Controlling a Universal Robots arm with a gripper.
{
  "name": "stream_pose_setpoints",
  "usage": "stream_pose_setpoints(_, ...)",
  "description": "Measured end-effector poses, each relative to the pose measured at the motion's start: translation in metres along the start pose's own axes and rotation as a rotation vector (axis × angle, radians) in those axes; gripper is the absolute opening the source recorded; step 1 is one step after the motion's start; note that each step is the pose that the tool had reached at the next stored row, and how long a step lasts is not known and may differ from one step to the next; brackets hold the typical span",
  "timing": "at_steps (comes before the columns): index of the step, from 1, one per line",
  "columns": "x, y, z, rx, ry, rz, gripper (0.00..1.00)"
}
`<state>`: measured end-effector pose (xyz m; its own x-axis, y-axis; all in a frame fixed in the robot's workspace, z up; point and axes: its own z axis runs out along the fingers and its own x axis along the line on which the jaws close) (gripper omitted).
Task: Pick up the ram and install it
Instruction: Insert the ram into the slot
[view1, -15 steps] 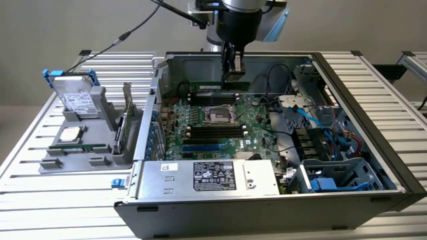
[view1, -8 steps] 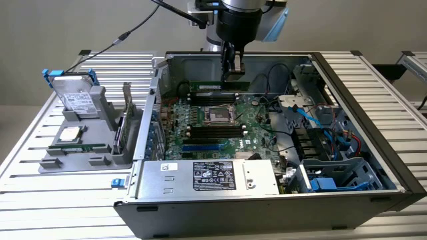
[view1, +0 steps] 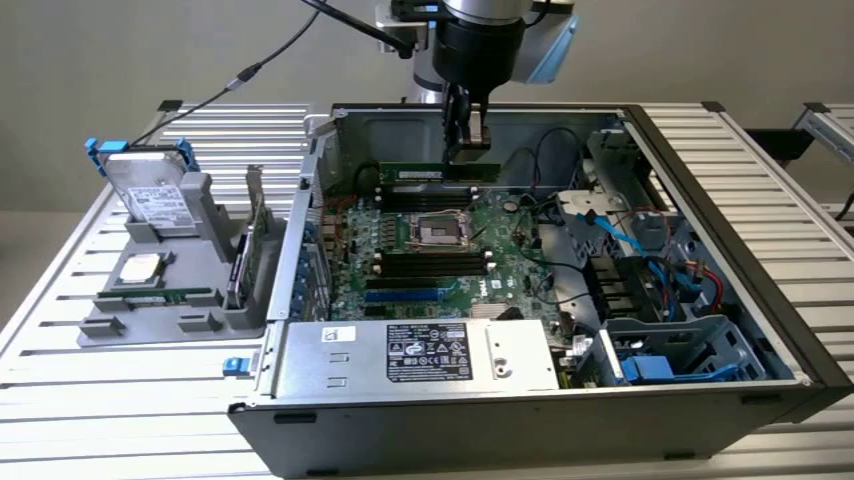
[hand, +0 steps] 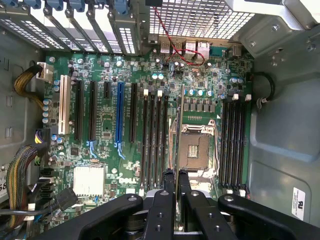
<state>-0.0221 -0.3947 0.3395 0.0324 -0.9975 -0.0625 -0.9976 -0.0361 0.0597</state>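
Observation:
The ram (view1: 441, 172), a narrow green stick with black chips, hangs level just above the far memory slots (view1: 424, 196) of the motherboard (view1: 441, 272) inside the open computer case. My gripper (view1: 467, 150) comes straight down from above and is shut on the stick's upper edge, nearer its end on the exterior view's right. In the wrist view the two black fingers (hand: 166, 187) are pressed together, and the ram (hand: 176, 135) shows edge-on as a thin strip between them, beside the empty processor socket (hand: 196, 150) and a bank of black memory slots (hand: 154, 140).
A grey parts holder (view1: 160, 300) on the exterior view's left carries a hard drive (view1: 151, 195), a silver processor chip (view1: 140, 268) and an expansion card (view1: 251, 245). The power supply (view1: 420, 355) fills the case front. Cables and drive bays (view1: 641, 250) crowd the exterior view's right side.

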Motion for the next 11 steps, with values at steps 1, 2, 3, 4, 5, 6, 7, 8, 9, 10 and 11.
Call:
stream_pose_setpoints(1,0.000,0.0000,0.0000,0.0000,0.0004,0.000,0.13)
stream_pose_setpoints(2,0.000,0.0000,0.0012,0.0000,0.0011,0.000,0.13)
stream_pose_setpoints(3,0.000,0.0005,0.0030,0.0000,0.0011,0.000,0.13)
stream_pose_setpoints(4,0.000,0.0013,0.0048,0.0000,0.0013,0.000,0.13)
stream_pose_setpoints(5,0.000,0.0022,0.0067,0.0000,0.0013,0.000,0.13)
stream_pose_setpoints(6,0.001,0.0031,0.0085,0.0000,0.0014,0.000,0.13)
stream_pose_setpoints(7,0.001,0.0039,0.0104,0.0000,0.0014,0.000,0.13)
stream_pose_setpoints(8,0.001,0.0047,0.0122,0.0000,0.0014,0.000,0.13)
stream_pose_setpoints(9,0.001,0.0054,0.0141,0.0000,0.0014,0.000,0.13)
stream_pose_setpoints(10,0.001,0.0059,0.0160,-0.0001,0.0014,0.000,0.13)
stream_pose_setpoints(11,0.001,0.0064,0.0177,-0.0001,0.0015,0.000,0.13)
